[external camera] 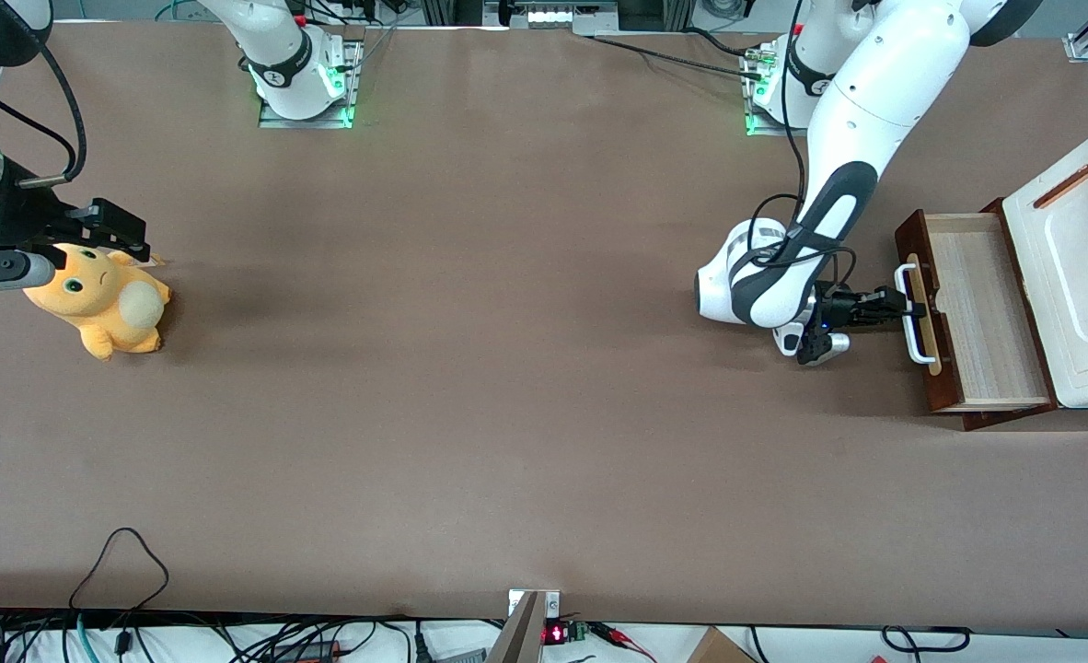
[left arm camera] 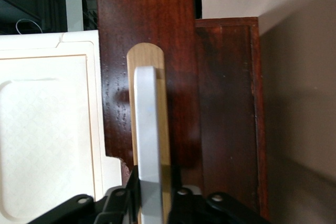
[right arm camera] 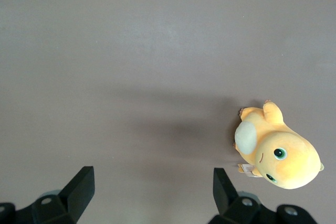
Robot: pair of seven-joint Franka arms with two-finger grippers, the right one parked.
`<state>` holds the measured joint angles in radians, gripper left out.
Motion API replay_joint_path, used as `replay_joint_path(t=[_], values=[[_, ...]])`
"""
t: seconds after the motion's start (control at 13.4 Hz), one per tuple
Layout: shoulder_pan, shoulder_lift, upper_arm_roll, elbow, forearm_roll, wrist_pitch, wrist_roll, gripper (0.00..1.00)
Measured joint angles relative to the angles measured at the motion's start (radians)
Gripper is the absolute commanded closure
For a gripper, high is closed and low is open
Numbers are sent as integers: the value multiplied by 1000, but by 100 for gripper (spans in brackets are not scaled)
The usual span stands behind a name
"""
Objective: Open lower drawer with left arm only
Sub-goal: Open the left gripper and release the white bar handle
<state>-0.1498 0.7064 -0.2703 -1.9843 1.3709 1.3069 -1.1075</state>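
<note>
The lower drawer (external camera: 981, 304) stands pulled out from under the white cabinet top (external camera: 1078, 267), and its pale wood inside shows. Its dark reddish-brown front (external camera: 912, 238) faces the left arm (external camera: 862, 120). The white loop handle (external camera: 919, 348) sits on a pale wood strip. The left arm's gripper (external camera: 908, 308) is in front of the drawer, at the handle's middle, opening around it. In the left wrist view the handle (left arm camera: 147, 129) runs between the black fingers (left arm camera: 130, 187), with the gripper (left arm camera: 155, 184) slightly open around it and the drawer front (left arm camera: 152, 24) close above.
An orange plush toy (external camera: 102, 299) lies toward the parked arm's end of the table, also in the right wrist view (right arm camera: 278, 156). Loose cables (external camera: 125, 562) lie at the table edge nearest the front camera. The cabinet's dark base (external camera: 990, 419) juts out under the drawer.
</note>
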Motion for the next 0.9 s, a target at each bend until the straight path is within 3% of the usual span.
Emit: replay_joint_path(t=[0.22, 0.6, 0.9], values=[[1, -1, -3, 8, -31, 7, 0, 0], [1, -37, -4, 92, -200, 62, 30, 0], [1, -166, -5, 140, -371, 172, 133, 0]])
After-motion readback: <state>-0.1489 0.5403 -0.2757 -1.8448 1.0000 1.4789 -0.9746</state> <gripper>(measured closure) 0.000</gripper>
